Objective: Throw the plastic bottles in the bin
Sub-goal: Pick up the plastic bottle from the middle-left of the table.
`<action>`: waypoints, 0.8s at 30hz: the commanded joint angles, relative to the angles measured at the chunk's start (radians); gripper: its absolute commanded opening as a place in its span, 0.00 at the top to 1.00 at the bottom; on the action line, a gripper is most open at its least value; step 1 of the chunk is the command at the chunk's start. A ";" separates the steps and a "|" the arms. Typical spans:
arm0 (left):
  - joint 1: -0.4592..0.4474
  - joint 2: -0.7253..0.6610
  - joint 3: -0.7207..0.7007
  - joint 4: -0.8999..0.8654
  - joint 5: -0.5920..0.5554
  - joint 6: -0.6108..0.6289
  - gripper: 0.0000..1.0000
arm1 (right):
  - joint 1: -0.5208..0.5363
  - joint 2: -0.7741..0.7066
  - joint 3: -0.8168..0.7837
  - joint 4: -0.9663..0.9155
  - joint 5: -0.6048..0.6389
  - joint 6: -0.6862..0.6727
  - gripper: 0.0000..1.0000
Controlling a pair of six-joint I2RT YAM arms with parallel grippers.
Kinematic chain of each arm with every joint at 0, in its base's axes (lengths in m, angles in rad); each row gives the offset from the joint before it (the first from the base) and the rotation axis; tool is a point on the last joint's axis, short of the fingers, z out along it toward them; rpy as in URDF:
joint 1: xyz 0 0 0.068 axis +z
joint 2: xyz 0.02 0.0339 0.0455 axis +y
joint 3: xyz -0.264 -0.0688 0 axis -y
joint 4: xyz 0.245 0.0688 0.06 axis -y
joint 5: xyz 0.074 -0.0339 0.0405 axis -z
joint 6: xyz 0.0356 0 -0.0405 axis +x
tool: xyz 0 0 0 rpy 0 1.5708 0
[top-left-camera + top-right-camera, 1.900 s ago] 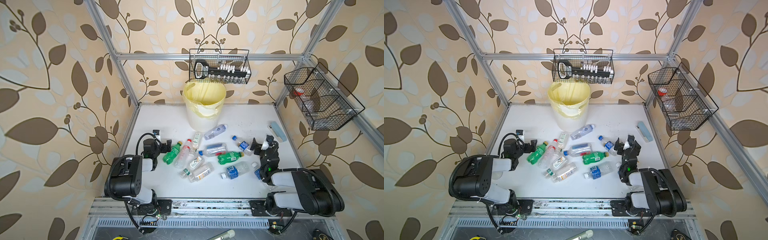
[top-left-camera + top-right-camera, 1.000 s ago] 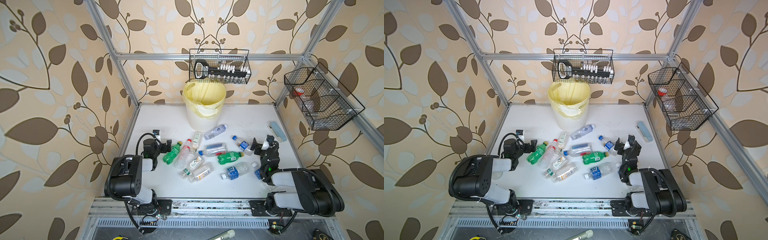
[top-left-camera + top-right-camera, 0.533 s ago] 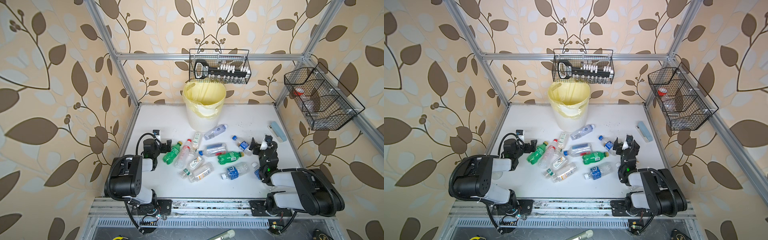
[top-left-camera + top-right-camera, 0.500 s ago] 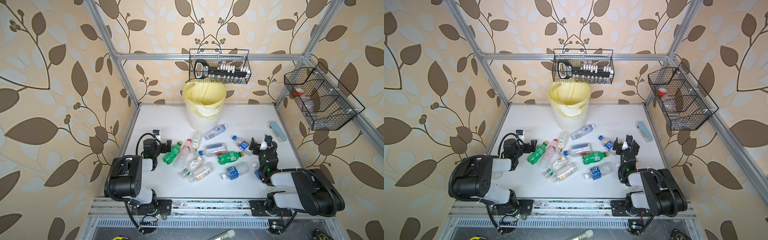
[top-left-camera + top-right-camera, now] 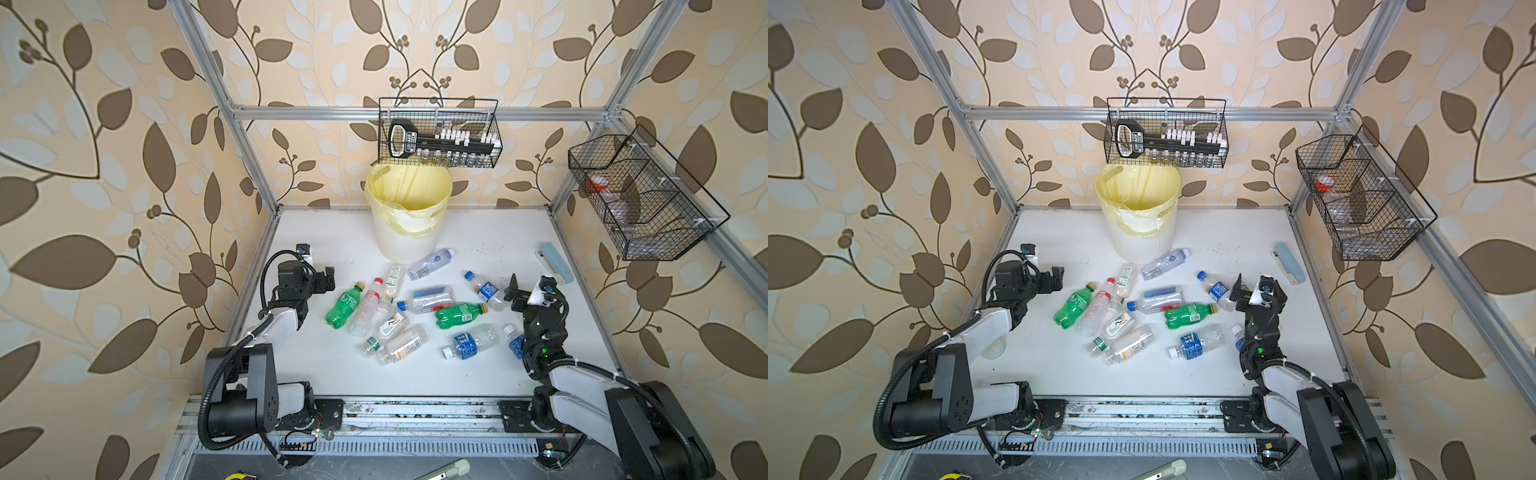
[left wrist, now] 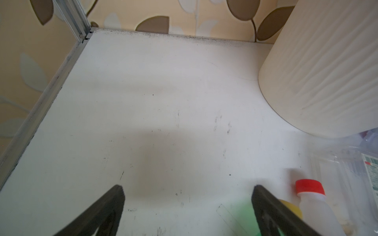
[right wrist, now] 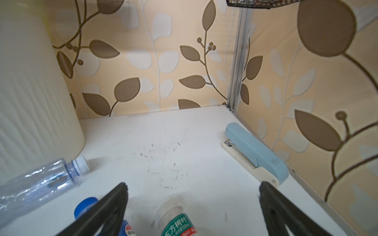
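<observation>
White counter (image 5: 332, 374): left end effector (image 6: 187, 190) spread wide, empty, green bottle (image 5: 345, 305) just beside it. Scattered plastic bottles (image 5: 428, 299) lie between both end effectors, bin (image 5: 409, 220) ahead. Right end effector (image 7: 192, 190) spread, empty, capless green-label bottle (image 7: 173, 220) between its fingers.

Cosy little booth, tbh
Cream wallpaper (image 5: 104, 208) with big brown leaves on all three sides, silver aluminium frame (image 5: 311, 113) running along it, scuffed white table (image 5: 332, 374) underneath. Black wire basket (image 5: 440, 133) hangs at 12 o'clock, second wire basket (image 5: 648, 199) at 2 o'clock. Light's soft and even, only faint shadows.
</observation>
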 commanded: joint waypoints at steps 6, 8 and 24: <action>0.008 -0.137 0.087 -0.233 0.081 0.037 0.01 | -0.016 -0.110 0.090 -0.315 -0.011 0.039 0.00; 0.009 -0.164 0.092 -0.266 0.102 0.050 0.01 | -0.013 -0.133 0.123 -0.402 -0.026 0.048 0.00; 0.014 -0.128 0.246 -0.635 0.266 0.261 0.01 | 0.025 -0.029 0.444 -1.005 -0.205 0.176 0.00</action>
